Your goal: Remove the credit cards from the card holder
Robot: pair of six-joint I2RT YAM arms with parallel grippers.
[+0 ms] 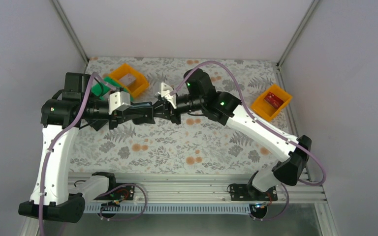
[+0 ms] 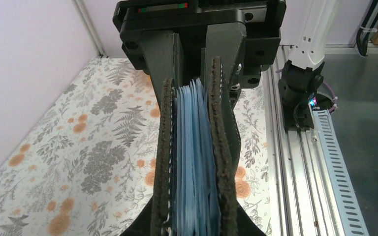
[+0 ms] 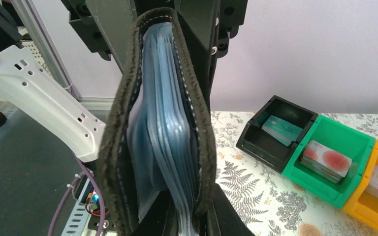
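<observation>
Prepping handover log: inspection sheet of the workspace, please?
surface: floral table, bins at its far side
job's things: wallet held in the air, no card showing inside; teal card in black bin; red card in right orange bin
clutter: green bin holding patterned card; left orange bin holding pale card
tools: left tool and right tool shut on wallet
cables: purple cable looped along each arm
surroundings: pale walls, metal rail at near edge

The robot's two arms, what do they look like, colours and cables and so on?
The left arm and right arm match: white tubular links, black joint housings and black bases. A purple cable loops along each one. Small green lights glow on the right arm's joints. The jaws are flat, black, matte.
</observation>
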